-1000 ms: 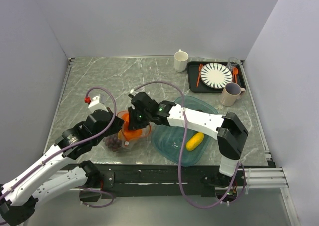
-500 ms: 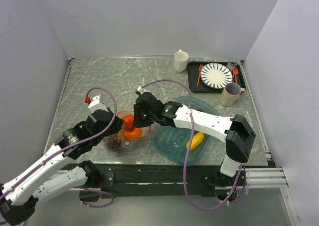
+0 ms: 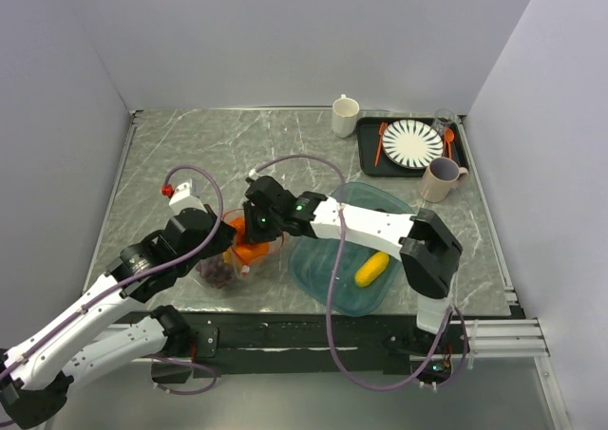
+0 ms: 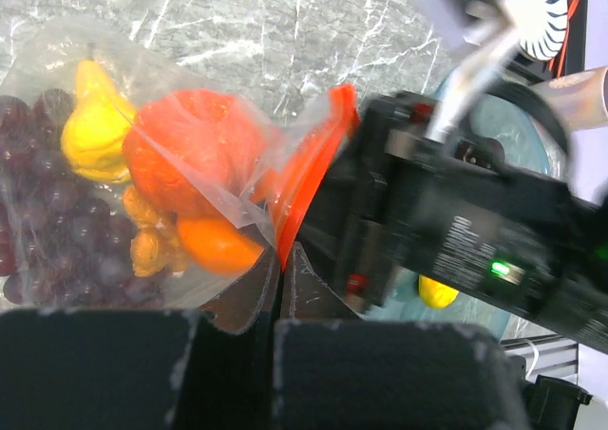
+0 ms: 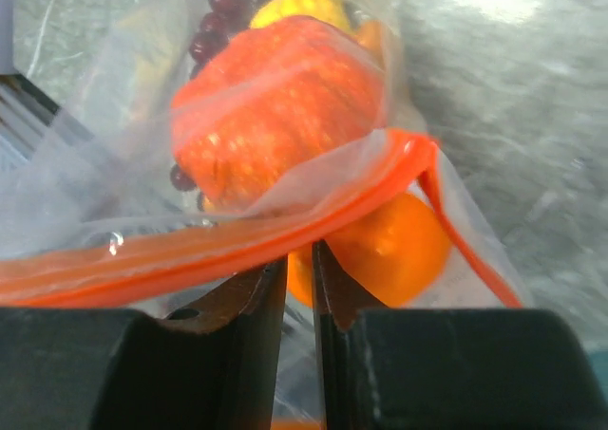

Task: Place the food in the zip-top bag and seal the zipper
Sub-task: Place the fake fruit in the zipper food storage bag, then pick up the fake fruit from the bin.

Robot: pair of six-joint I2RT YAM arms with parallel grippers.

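Observation:
The clear zip-top bag lies at the table's front left with food in it: a big orange-red fruit, a yellow pear, purple grapes and a small orange. Its orange-red zipper is lifted and gapes at one end. My left gripper is shut on the zipper's lower end. My right gripper is at the bag's mouth, jaws a narrow gap apart, and the zipper lies across its fingertips. One yellow piece of food stays in the teal tray.
The translucent teal tray sits right of the bag, under my right arm. At the back right a black tray holds a striped plate and orange cutlery. A white mug and a grey mug stand nearby.
My right gripper shifted slightly right, then back left along the bag's mouth, and its jaws parted a little. The left arm held still on the bag.

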